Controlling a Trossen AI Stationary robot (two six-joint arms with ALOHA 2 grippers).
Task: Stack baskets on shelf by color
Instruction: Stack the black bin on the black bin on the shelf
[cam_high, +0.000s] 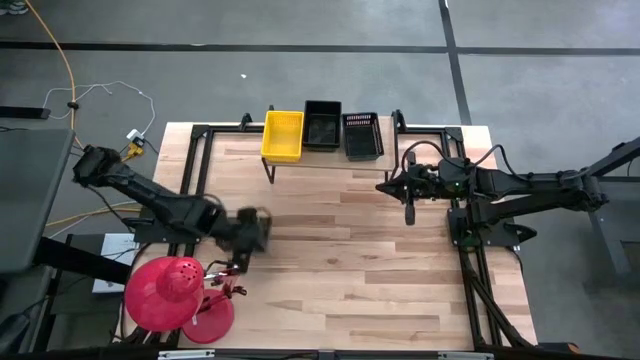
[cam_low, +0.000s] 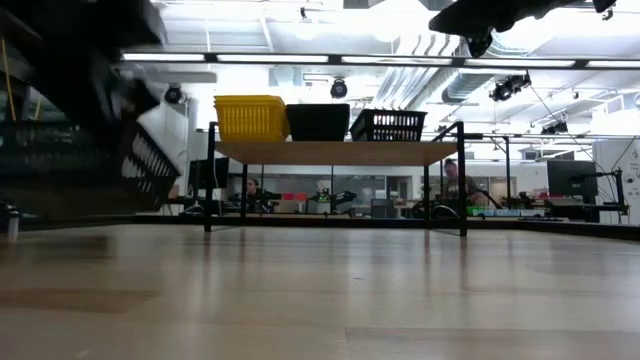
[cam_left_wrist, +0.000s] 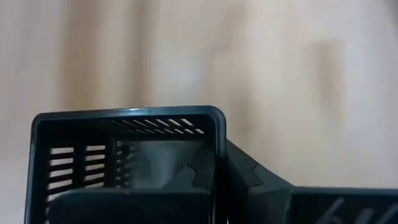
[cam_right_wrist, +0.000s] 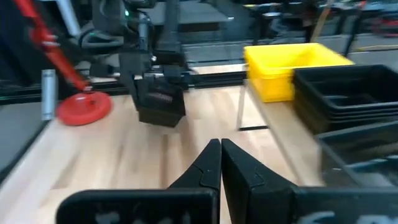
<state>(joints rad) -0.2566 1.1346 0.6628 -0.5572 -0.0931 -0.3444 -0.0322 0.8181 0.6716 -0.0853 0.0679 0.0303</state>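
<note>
One yellow basket (cam_high: 282, 135); three black baskets (cam_high: 323, 125), one held; one shelf (cam_low: 335, 152); two arms.

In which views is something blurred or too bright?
Low view: the black basket held by the left gripper is smeared at the left edge, and the ceiling lights glare. Left wrist view: the tabletop is blurred. Right wrist view: the nearest baskets are soft.

Wooden table (cam_high: 340, 260) filling the frame's middle, red dome (cam_high: 163, 293) at its lower left edge, beside a red disc base (cam_high: 210, 318), yellow cable (cam_high: 62, 60) across the grey floor (cam_high: 300, 60) upper left, white wires (cam_high: 120, 95) just below it
</note>
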